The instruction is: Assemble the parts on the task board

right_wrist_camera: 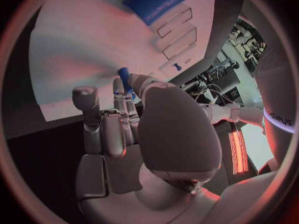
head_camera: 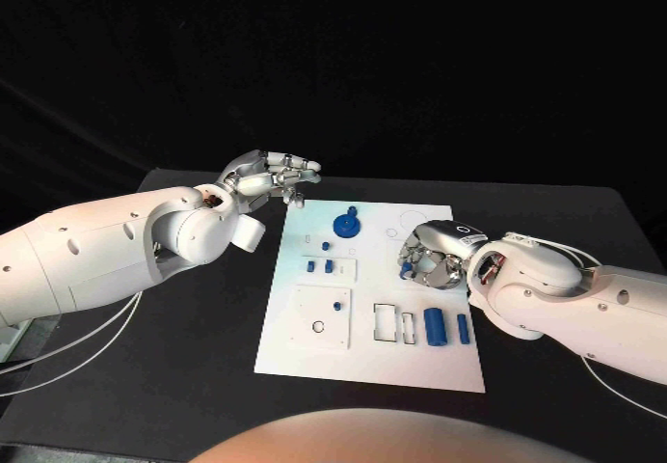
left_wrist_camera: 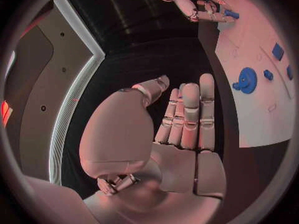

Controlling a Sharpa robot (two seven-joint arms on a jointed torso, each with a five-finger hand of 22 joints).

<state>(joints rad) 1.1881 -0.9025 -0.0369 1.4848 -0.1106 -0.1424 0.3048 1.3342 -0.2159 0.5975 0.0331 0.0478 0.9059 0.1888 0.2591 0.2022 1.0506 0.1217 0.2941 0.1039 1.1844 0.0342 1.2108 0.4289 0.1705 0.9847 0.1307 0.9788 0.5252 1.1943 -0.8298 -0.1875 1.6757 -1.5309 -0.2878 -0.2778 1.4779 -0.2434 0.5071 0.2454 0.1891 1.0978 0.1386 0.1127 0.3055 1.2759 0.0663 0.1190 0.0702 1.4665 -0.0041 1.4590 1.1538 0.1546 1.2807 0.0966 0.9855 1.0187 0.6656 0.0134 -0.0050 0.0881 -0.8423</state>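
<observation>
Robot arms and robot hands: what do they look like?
The left arm and right arm are fat, smooth white shells with thin pale cables trailing below. The left robot hand and right robot hand are silver and light grey with jointed fingers.

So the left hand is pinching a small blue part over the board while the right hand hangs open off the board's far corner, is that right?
Not quite: the hands are swapped. In the head view the right hand is over the task board, and the right wrist view shows a small blue part at its fingertips. The left hand hangs open off the board's far corner, holding nothing.
</observation>
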